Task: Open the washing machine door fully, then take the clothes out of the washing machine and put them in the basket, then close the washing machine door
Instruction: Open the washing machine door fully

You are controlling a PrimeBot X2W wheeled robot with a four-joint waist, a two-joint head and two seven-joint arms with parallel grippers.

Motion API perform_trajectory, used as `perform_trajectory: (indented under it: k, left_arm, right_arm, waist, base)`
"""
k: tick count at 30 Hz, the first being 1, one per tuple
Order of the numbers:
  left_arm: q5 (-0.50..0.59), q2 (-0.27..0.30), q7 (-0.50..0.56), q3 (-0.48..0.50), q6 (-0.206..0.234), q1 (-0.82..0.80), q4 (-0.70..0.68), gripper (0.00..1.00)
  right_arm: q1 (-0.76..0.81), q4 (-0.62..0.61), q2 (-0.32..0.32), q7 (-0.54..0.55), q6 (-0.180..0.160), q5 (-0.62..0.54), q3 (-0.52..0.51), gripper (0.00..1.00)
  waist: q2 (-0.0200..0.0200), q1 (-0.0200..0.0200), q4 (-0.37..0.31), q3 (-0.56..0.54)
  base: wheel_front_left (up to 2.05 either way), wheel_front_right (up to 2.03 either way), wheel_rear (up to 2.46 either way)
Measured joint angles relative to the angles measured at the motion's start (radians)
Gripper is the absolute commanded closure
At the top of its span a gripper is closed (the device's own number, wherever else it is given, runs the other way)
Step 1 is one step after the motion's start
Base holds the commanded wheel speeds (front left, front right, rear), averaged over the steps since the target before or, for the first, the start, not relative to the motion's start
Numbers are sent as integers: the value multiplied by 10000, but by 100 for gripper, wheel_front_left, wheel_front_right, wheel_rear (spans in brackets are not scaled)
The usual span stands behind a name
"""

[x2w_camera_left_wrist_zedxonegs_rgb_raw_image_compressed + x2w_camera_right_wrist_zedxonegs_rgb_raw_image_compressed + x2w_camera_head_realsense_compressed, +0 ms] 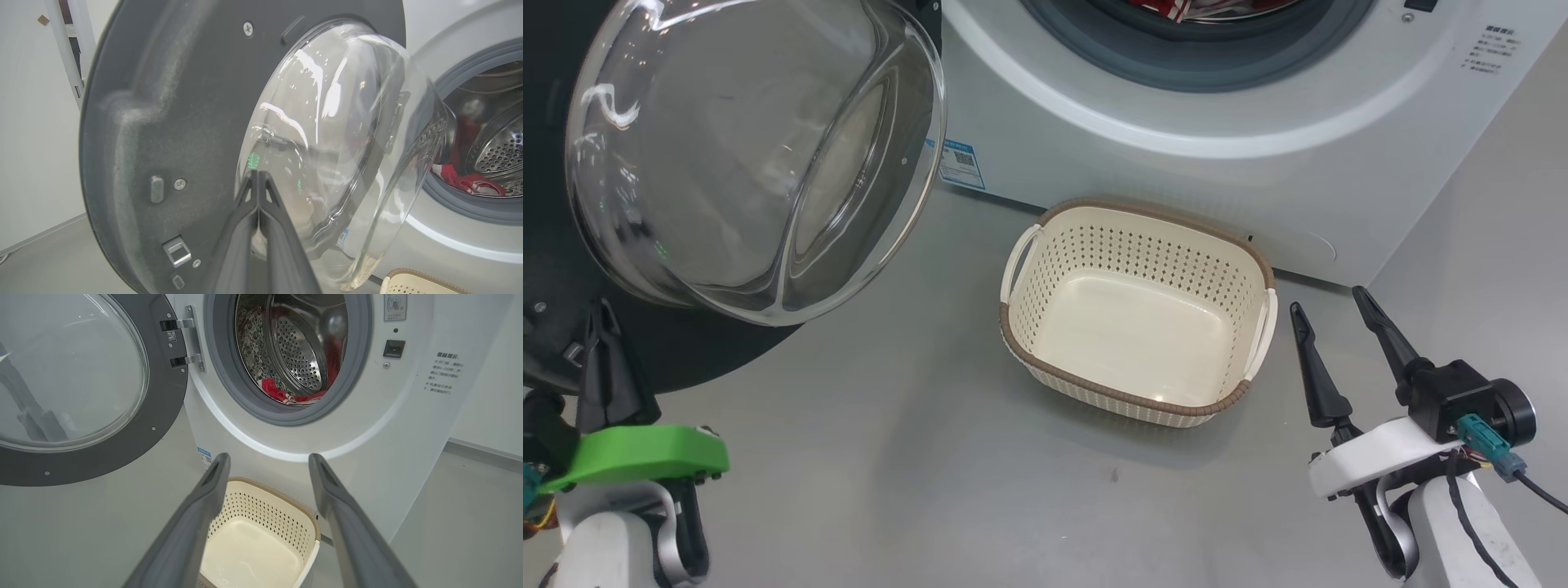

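The washing machine door (752, 155) stands swung open on the left, its glass bowl bulging toward me. Behind it is the white washing machine (1258, 180), with red and white clothes (282, 392) lying low in the steel drum. On the floor in front sits the cream basket (1135, 245), with nothing in it. My left gripper (598, 318) is shut, its tips (258, 173) close against the door's dark inner face (163, 122) beside the bowl; I cannot tell if they touch. My right gripper (1327, 300) stands open just right of the basket, fingers (222, 465) pointing at the machine.
Grey floor (915, 457) spreads around the basket. The door's metal hinge (188, 339) sits at the machine's left edge, and a blue label (961, 163) low on its front. A pale wall (490, 396) stands right of the machine.
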Motion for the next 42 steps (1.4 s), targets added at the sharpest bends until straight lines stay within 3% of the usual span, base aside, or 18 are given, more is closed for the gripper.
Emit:
perform_trajectory:
  k: [3, 4, 6, 7, 8, 25, 42]
  left_arm:
    - [105, -4, 0, -109, -75, 376, -107, 96]
    - [134, -8, 0, -150, -88, 521, -155, 73]
    - [138, -27, 0, -238, -100, 785, -178, 53]
    - [140, -42, 0, -257, -100, 922, -209, 16]
    - [140, -44, 0, -270, -100, 1050, -230, 0]
    - [575, -31, 2, -1676, -769, 2299, -786, 0]
    - [713, -29, 2, -2203, -978, 2378, -1024, 0]
  right_arm:
    - [24, 65, 42, 0, 0, 48, 33, 0]
    - [32, 79, 58, 0, 0, 81, 38, 0]
    - [66, 100, 82, 0, 0, 88, 44, 0]
    - [101, 109, 94, 0, 0, 92, 54, 0]
    - [157, 113, 113, 0, 0, 100, 61, 0]
    - [435, 169, 320, 0, 0, 276, 391, 0]
    - [619, -17, 378, 0, 0, 370, 646, 0]
  waist:
    - [0, 0, -35, -179]
    - [0, 0, -49, -242]
    - [0, 0, -80, -362]
    - [0, 0, -97, -423]
    - [0, 0, -116, -480]
    - [0, 0, -850, -1079]
    - [0, 0, -2383, -1266]
  base:
    - [0, 0, 0]
    - [0, 0, 0]
    - [0, 0, 0]
    - [0, 0, 0]
    - [0, 0, 0]
    - [0, 0, 0]
    - [0, 0, 0]
